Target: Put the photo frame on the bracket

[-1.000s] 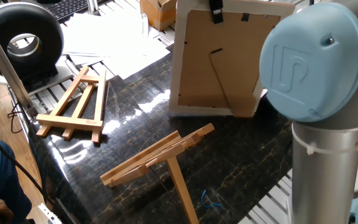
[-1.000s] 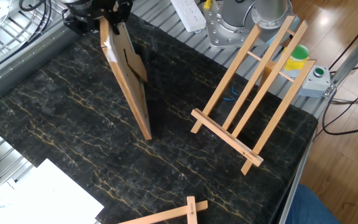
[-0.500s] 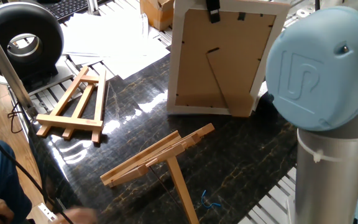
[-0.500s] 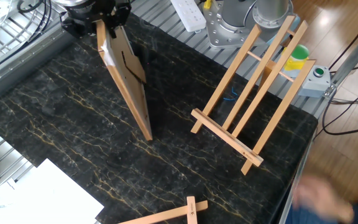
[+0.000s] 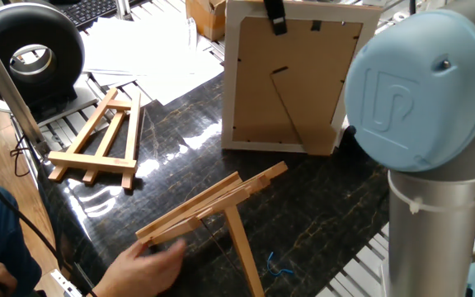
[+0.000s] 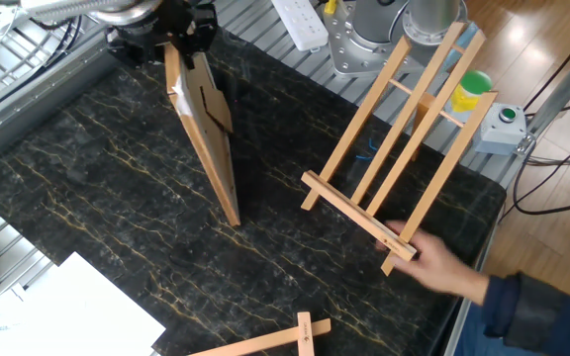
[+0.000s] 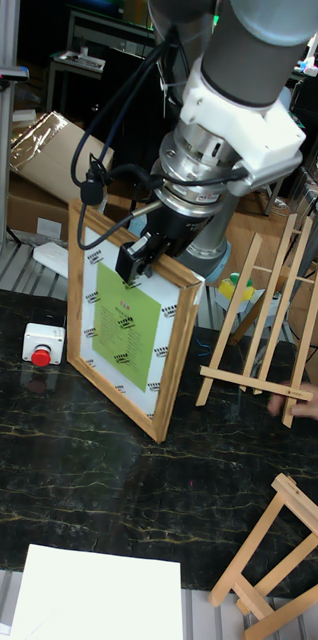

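Since the earlier frames a person's hand (image 6: 441, 265) has come in and taken hold of the bracket (image 6: 394, 158) at its lower ledge, and the photo frame (image 5: 291, 78) has shifted slightly with the arm. Gripper (image 7: 139, 258) jaws are closed on the frame's top edge, holding it near upright, slightly tilted; its bottom edge sits at or just above the desk (image 6: 117, 188), hard to tell which from these views. Frame's long axis runs vertical. Bracket stands well apart from the frame, off to one side, slats leaning back on the rear leg, ledge low at the front. Next move probably needs the frame carried sideways across to that ledge. Smaller easel (image 5: 97, 140) lies flat, unused.
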`<state>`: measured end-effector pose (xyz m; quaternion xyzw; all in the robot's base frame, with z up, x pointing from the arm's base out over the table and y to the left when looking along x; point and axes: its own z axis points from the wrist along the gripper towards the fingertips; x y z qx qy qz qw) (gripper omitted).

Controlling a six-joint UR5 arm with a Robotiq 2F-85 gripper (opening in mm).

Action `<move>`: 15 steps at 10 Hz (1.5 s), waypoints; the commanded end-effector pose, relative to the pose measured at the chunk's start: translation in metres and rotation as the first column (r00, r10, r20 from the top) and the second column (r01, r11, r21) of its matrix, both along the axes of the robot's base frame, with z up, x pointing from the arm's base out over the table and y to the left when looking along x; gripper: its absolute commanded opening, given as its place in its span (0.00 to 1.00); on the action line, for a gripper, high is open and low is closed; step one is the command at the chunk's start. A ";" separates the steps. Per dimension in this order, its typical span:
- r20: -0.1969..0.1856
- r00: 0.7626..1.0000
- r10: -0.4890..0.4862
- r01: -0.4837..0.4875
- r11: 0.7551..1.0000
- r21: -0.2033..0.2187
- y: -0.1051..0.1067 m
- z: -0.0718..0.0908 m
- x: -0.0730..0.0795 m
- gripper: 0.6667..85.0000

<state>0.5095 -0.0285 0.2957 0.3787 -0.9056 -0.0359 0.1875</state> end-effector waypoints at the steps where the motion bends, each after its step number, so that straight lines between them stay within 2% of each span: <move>1: -0.021 0.999 -0.038 0.038 0.999 0.002 0.013 -0.002 -0.005 0.01; 2: -0.001 1.000 0.018 -0.018 1.000 -0.019 0.004 -0.004 -0.002 0.01; 3: 0.002 0.999 0.050 -0.050 0.998 -0.036 -0.001 -0.004 -0.003 0.01; 5: -0.009 0.989 0.146 -0.146 0.984 -0.106 -0.023 -0.002 0.000 0.01; 10: 0.007 0.999 0.040 -0.040 0.999 -0.024 0.005 -0.006 -0.005 0.01; 15: 0.018 0.999 0.050 -0.050 0.999 -0.016 0.003 -0.005 -0.001 0.01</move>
